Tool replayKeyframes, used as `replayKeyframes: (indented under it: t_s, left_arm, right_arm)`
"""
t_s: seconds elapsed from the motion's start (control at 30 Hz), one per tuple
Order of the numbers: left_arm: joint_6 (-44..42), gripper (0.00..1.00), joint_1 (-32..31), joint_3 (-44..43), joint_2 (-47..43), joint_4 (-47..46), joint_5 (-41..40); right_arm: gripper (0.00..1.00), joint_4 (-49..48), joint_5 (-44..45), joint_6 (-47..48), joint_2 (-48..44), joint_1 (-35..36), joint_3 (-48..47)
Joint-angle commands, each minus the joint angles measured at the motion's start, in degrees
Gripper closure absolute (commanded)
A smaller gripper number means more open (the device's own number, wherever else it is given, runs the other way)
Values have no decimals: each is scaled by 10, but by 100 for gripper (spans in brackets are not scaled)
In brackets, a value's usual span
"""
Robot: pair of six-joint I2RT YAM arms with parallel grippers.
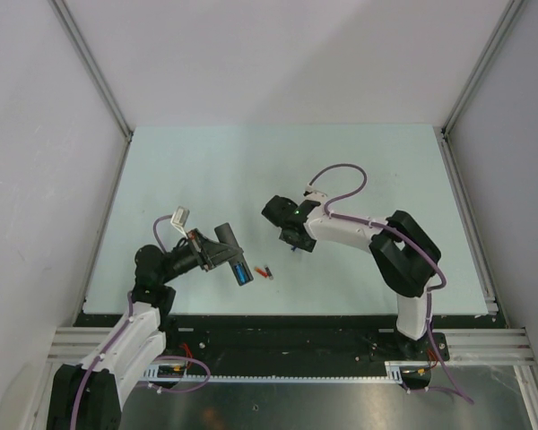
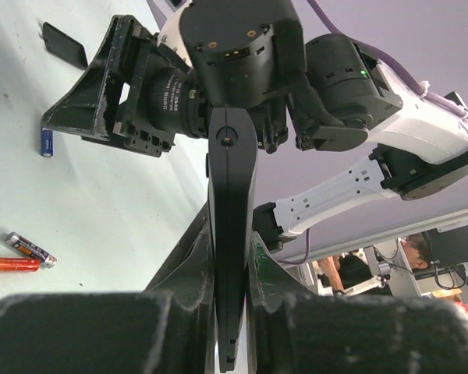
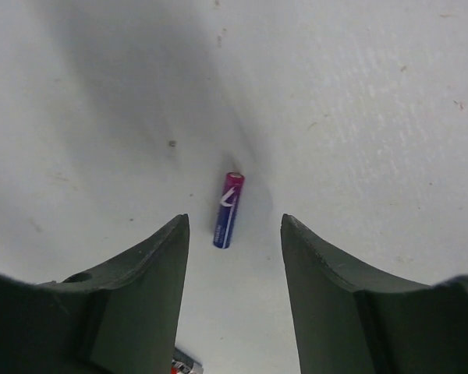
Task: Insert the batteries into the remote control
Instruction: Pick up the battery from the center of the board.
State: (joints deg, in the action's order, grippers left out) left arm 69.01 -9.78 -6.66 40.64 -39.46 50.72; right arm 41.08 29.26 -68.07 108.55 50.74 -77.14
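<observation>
Left tool (image 2: 231, 269) clamped on remote control (image 2: 232, 195). Right tool (image 3: 234, 226) apart, blue battery (image 3: 228, 209) lying on table (image 3: 374, 117) between tips. Battery light, slick, probably rolls; pinch mid-barrel.

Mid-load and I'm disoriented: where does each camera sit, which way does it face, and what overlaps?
Top external: above and behind the bases, looking down on the table; left arm and right arm show.
Left wrist: on the left arm, looking along its shut jaws, which clamp the remote control, toward the right arm.
Right wrist: looking down between its open jaws at a blue battery.
Shared: both wrist views show that blue battery.
</observation>
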Motion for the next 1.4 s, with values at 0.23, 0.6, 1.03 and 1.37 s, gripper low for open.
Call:
replayKeyframes:
  t_s: [0.23, 0.6, 1.03, 1.37]
  left_arm:
    - [8, 100, -2, 12, -18, -21, -1]
    - [10, 100, -2, 16, -26, -22, 2]
    - [12, 100, -2, 22, -32, -22, 1]
    - [17, 100, -2, 23, -37, -21, 0]
  right_arm:
    - [50, 27, 6, -22, 38, 1, -30]
    - [57, 22, -16, -22, 58, 12, -36]
    - [71, 20, -37, -27, 77, 12, -37]
    - [100, 9, -31, 76, 33, 2, 4]
